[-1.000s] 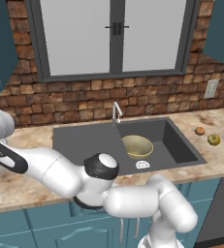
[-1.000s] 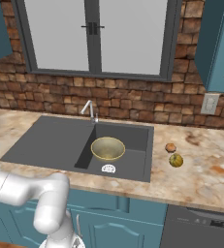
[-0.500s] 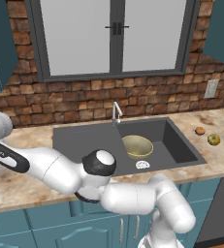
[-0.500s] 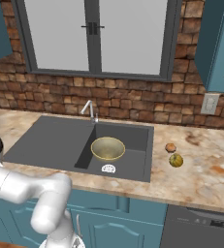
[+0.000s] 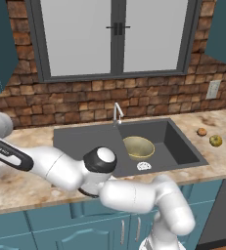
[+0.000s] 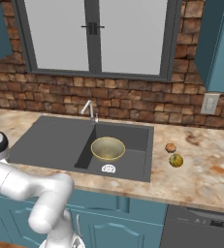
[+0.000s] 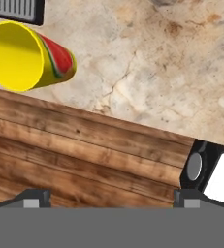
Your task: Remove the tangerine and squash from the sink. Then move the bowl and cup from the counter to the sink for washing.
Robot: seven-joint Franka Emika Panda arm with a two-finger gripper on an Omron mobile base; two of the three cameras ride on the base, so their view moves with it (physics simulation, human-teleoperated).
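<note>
Yellow fills the upper corner of my hand view: the cup sits at about ten o'clock, its open mouth facing me, the orange-red patch on its side, resting on the mottled stone counter. Wooden floorboards run below the counter edge. My gripper has its two tips spread as wide as they go, one at seven o'clock and one at five, nothing between them, and the cup is well apart from both.

Over in the right base view, the dark grey sink lies in the counter with the olive-brass bowl down in its deeper basin, just above the white drain. At three o'clock from the basin, out on the counter, the tangerine and the squash sit just beside each other, squash nearer me. The chrome faucet stands at the basin's eleven o'clock.
</note>
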